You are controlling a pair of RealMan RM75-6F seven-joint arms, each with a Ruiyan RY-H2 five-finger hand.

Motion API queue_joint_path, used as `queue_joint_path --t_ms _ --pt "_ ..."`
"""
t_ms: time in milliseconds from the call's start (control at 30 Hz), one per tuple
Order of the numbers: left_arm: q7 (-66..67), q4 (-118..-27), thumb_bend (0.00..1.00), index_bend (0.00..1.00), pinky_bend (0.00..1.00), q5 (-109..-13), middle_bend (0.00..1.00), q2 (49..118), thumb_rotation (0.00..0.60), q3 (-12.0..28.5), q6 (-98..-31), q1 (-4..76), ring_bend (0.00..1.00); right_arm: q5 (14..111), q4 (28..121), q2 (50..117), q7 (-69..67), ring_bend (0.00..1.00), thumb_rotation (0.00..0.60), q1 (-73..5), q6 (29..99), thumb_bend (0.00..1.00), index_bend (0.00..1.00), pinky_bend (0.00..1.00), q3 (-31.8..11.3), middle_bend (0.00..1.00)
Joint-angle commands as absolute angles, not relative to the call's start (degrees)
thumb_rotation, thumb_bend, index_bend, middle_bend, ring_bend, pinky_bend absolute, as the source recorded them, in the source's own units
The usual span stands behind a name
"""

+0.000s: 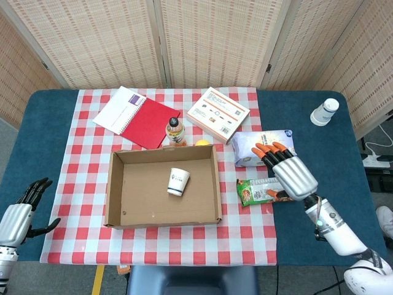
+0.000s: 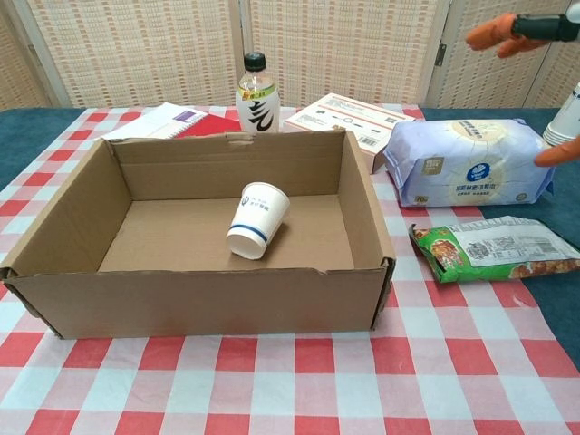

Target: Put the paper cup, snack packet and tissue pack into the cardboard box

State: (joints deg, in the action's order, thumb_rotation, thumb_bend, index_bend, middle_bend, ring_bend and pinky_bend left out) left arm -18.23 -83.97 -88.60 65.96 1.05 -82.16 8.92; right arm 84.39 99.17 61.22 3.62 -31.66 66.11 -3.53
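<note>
**Cup in the box, right hand over the tissue pack**

Head view: paper cup (image 1: 177, 182) lies tipped on the floor of the cardboard box (image 1: 118, 190), well to the left of the right hand (image 1: 287, 172), its long axis slanting with the rim up-right and the base down-left. The right hand's fingers (image 1: 268, 152) are spread and hold nothing; the thumb hovers above the right end of the snack packet (image 1: 260, 191), whose long axis runs left-right, and the others above the tissue pack (image 1: 261, 146) just beyond it. The left hand (image 1: 23, 206) hangs off the table's near-left edge, fingers loosely apart and empty.

Chest view: the cup (image 2: 257, 220) leans with its base toward the camera. Only orange fingertips (image 2: 490, 33) show at the upper right, above the tissue pack (image 2: 468, 162). A red-checked cloth (image 2: 272, 381) covers the blue table (image 2: 27, 127); woven screens (image 2: 136, 45) stand behind.
</note>
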Motion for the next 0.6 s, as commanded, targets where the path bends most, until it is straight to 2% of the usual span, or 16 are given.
queue_joint_path --t_ms 33,367,600 --pt "-18.21 -84.02 0.23 0.09 0.22 -88.59 0.03 65.92 0.6 1.05 -82.25 8.85 0.0 87.47 91.39 64.58 -4.51 0.01 0.6 -28.58 67.68 0.0 0.09 0.13 -0.59 0.05" --pt "-18.39 -83.88 0.23 0.09 0.22 -88.33 0.03 65.91 0.6 1.1 -81.97 8.94 0.0 87.98 79.88 71.73 -13.38 0.05 0.6 -27.21 65.42 0.0 0.12 0.14 1.17 0.08" --pt "-18.38 -83.83 0.23 0.09 0.22 -88.46 0.03 66.0 0.6 1.06 -82.04 8.96 0.0 85.83 78.69 72.75 -13.02 0.05 0.6 -28.74 59.97 0.0 0.17 0.16 0.8 0.1"
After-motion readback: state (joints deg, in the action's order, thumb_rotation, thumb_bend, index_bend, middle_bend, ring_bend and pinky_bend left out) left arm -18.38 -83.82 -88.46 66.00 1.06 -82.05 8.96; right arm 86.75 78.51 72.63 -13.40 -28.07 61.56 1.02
